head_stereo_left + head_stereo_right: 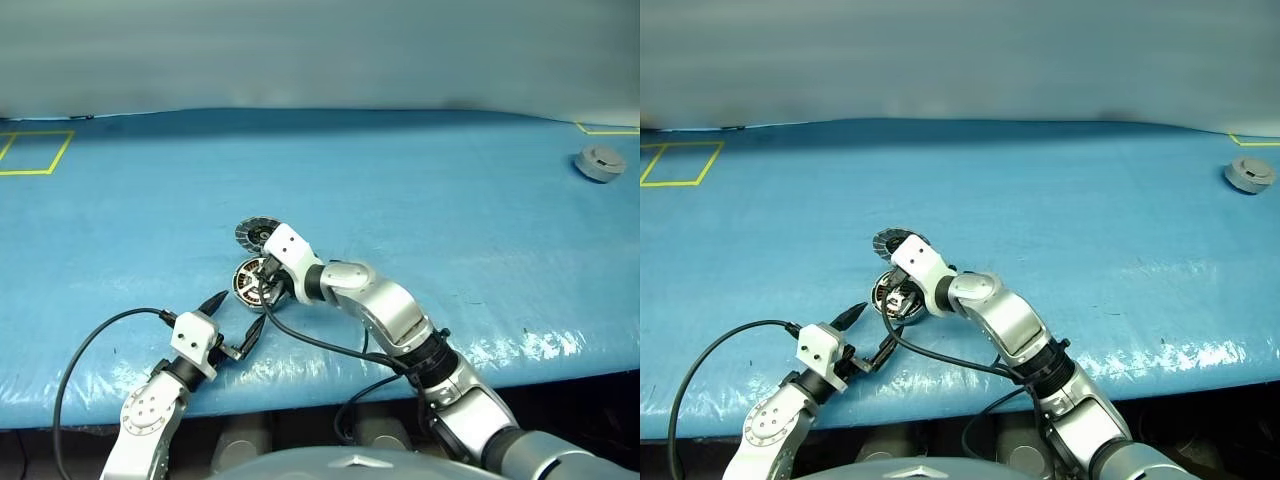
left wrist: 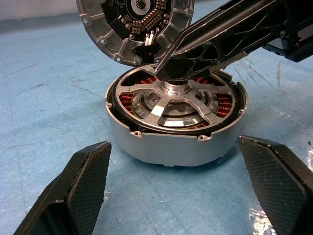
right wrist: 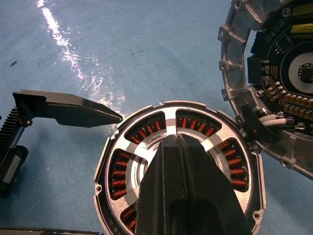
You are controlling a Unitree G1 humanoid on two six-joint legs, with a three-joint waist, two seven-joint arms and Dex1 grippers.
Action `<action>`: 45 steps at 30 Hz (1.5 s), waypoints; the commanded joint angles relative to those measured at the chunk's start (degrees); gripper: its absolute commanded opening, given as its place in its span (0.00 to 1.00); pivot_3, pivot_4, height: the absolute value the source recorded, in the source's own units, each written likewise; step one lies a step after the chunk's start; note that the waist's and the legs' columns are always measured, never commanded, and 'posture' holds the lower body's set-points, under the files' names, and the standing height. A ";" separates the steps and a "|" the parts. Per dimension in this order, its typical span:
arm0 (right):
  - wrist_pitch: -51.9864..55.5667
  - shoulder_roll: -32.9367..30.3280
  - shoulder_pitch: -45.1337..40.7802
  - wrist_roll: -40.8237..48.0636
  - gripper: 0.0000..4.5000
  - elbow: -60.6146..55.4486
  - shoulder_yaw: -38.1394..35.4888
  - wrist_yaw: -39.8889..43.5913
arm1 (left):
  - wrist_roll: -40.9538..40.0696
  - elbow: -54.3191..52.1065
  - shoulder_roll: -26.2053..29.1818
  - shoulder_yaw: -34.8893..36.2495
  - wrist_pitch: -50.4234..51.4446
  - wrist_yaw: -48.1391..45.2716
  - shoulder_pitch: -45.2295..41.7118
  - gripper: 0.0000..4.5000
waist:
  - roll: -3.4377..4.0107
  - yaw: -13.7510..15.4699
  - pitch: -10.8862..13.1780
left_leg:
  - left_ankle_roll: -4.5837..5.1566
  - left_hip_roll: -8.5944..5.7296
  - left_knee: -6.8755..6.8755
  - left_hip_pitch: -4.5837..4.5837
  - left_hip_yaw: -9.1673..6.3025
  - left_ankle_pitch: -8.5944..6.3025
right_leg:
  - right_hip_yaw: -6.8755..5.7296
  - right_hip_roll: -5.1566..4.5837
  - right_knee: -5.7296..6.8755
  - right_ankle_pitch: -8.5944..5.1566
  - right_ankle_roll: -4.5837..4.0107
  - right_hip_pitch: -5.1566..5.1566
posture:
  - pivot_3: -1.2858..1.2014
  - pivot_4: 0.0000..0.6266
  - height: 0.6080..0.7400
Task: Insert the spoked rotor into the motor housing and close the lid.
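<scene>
**Rotor seated in the housing, right end effector closed over its hub**

The spoked rotor lies flat in the mouth of the motor housing, a little below the middle of the head views. Its spokes span the copper windings, which show red-orange through the gaps. In the right wrist view the lower middle of the rotor and its hub are hidden behind the black fingers.

The right end effector has its two fingers pressed together, tips down at the rotor's hub. Whether they pinch the hub or only rest on it is hard to tell, since the tips cover that spot.

The lid lies just beside the housing, above it in the head views, with its inner face of circuit parts and wires showing. Its edge is cut off at the frame border in both wrist views, and whether it touches the housing rim cannot be made out.

The left end effector stands spread wide and holds nothing, near the housing at lower left, one fingertip close to the housing's rim.

Far off in the upper right of the blue surface sits a small grey round object, too small to identify.
</scene>
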 commanded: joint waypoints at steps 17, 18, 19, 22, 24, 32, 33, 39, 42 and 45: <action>9.13 2.67 -3.02 -2.19 0.01 4.18 0.28 -3.08 | -0.49 -0.76 0.10 0.19 -0.71 -0.76 0.02 1.00 | 0.19 -0.01 -0.32 | 0.00 0.00 0.00 0.08 -0.01 0.00 | 0.00 0.00 0.00 0.00 -0.01 0.01 | 0.52 0.24 1.00; 9.04 2.78 -3.01 -2.25 0.01 4.58 0.11 -3.39 | -0.48 -0.67 0.11 0.19 -0.76 -0.83 -0.04 1.00 | 0.20 -0.01 -0.34 | 0.00 0.00 0.00 0.11 -0.01 0.00 | 0.00 0.00 0.00 -0.01 -0.01 0.00 | 0.52 0.24 1.00; 8.98 2.83 -2.99 -2.28 0.01 4.82 0.04 -3.56 | -0.48 -0.61 0.11 0.20 -0.82 -0.90 -0.05 1.00 | 0.20 -0.01 -0.37 | 0.00 0.00 0.00 0.14 -0.01 0.00 | -0.01 0.00 0.00 -0.01 -0.01 0.01 | 0.52 0.24 1.00; 8.76 3.08 -3.18 -2.71 0.01 6.32 -0.45 -4.52 | -0.48 -0.45 0.11 0.17 -0.91 -1.16 -0.14 1.00 | 0.23 -0.02 -0.41 | 0.00 0.01 0.01 0.19 -0.01 0.00 | -0.01 0.00 0.00 -0.01 -0.01 0.00 | 0.52 0.24 1.00; 8.73 3.34 -3.39 -2.40 0.01 6.87 -0.92 -4.57 | -0.43 -0.35 0.09 0.18 -0.95 -1.30 -0.21 1.00 | 0.23 -0.02 -0.42 | 0.00 0.01 0.01 0.25 -0.01 0.01 | -0.01 0.00 0.00 -0.02 -0.01 -0.01 | 0.52 0.24 1.00; 8.77 3.86 -4.24 -2.56 0.01 7.82 -1.15 -5.06 | -0.35 -0.29 0.14 0.18 -0.96 -1.49 -0.39 1.00 | 0.20 0.01 -0.45 | 0.01 0.00 0.02 0.23 -0.02 0.01 | -0.02 -0.01 -0.02 -0.01 -0.01 -0.02 | 0.52 0.24 1.00; 8.76 3.87 -4.29 -2.52 0.01 7.77 -1.13 -5.04 | -0.35 -0.30 0.13 0.17 -0.95 -1.49 -0.45 1.00 | 0.20 0.01 -0.45 | 0.01 0.00 0.01 0.23 -0.02 0.01 | -0.02 -0.01 -0.03 -0.01 -0.01 -0.02 | 0.52 0.24 1.00; 8.35 3.89 -3.60 -0.65 0.01 5.08 -1.62 -3.51 | -0.34 -0.39 0.15 0.11 -0.79 -1.48 -0.67 1.00 | 0.20 0.01 -0.44 | 0.01 0.00 -0.03 0.21 -0.03 0.01 | -0.02 -0.01 -0.03 -0.02 -0.01 -0.02 | 0.52 0.24 1.00; 7.98 3.44 -2.78 2.01 0.01 0.03 -3.15 -1.17 | -0.34 -0.58 0.17 0.12 -0.59 -1.40 -0.67 1.00 | 0.19 0.02 -0.44 | 0.01 0.00 -0.03 0.15 -0.05 0.01 | -0.03 -0.02 -0.06 -0.02 -0.01 -0.03 | 0.52 0.24 1.00; 10.47 0.53 -2.84 5.31 0.01 -7.21 -5.31 1.87 | -0.17 -0.79 0.27 0.07 -0.42 -1.30 -0.64 1.00 | 0.18 0.02 -0.40 | 0.01 -0.01 -0.05 -0.06 -0.04 0.01 | 0.00 -0.03 -0.05 -0.01 0.00 -0.03 | 0.52 0.24 1.00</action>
